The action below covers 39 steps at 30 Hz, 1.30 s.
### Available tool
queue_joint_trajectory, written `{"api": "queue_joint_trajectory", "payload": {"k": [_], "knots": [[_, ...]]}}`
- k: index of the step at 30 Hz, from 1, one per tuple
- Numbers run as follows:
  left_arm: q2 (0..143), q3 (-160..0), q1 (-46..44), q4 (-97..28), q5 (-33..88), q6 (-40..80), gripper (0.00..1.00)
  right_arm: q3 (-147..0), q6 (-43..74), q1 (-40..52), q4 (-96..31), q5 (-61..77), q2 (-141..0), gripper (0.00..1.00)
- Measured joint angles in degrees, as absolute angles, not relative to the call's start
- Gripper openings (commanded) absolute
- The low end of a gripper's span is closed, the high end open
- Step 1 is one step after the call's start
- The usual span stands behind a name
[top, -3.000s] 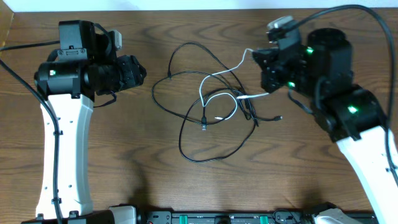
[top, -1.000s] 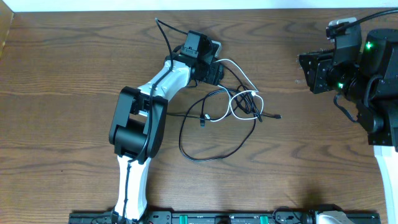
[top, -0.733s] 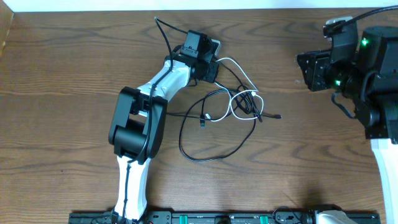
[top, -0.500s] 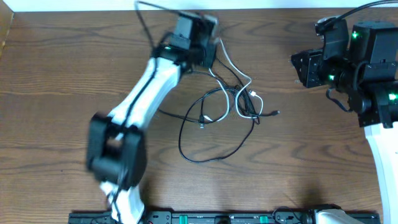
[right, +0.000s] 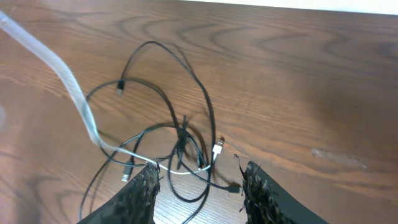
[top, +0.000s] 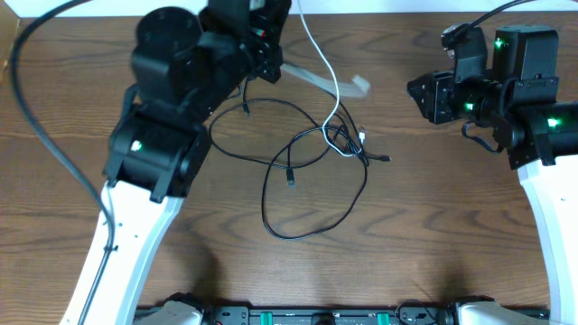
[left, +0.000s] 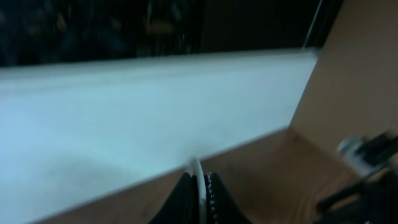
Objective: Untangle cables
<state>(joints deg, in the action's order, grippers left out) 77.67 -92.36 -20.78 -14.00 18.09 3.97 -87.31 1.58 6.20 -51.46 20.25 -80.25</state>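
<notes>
no readable text, no labels, no brand marks, no numbers visible

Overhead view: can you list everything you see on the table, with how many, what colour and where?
white cable: one, white, lifted from the tangle up toward the table's far edge
black cables: at least two, exact count unclear, black, looped together mid-table
table: one, brown wood, under everything
arm wires: one on each arm, thick black, running off the arms
left arm: one, white and black, left side, reaching to the far edge
right arm: one, white and black, right side
left gripper: one, black, shut on the white cable
right gripper: one, black, open, facing the tangle without touching it
</notes>
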Motion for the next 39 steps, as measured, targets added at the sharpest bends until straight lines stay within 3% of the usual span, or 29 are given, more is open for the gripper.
{"api": "queue_joint_trajectory", "payload": {"k": [10,17,22,27,30,33,36,39], "knots": [[70.2,-93.3,-20.8,-8.9,18.1,8.4,0.07,-87.3,-4.8,6.6,-51.1,31.7,-81.2,0.52],[65.8,-96.9,-20.8,-8.9,18.1,9.2,0.07,-87.3,-10.2,11.0,-51.2,37.6,-86.7,0.7],[64.0,-97.1,-20.8,-9.6,18.1,9.2,0.07,-87.3,-19.5,17.7,-51.5,42.6,-92.4,0.75],[64.5,-97.1,-20.8,-10.3,17.6,9.2,0.07,-87.3,-27.7,20.6,-52.8,47.8,-97.4,0.73],[64.5,-97.1,-20.8,-10.3,17.6,9.2,0.07,-87.3,-29.4,21.3,-52.1,49.1,-100.1,0.56],[64.5,-97.1,-20.8,-10.5,17.6,9.2,0.07,-87.3,-30.4,21.8,-50.6,49.7,-103.3,0.15],[64.5,-97.1,-20.8,-11.4,17.6,9.2,0.07,-87.2,-28.1,21.9,-48.2,49.8,-104.2,0.01],[64.6,-97.1,-20.8,-12.6,17.6,9.2,0.07,-87.2,-24.1,21.5,-45.7,49.8,-103.5,0.01]]}}
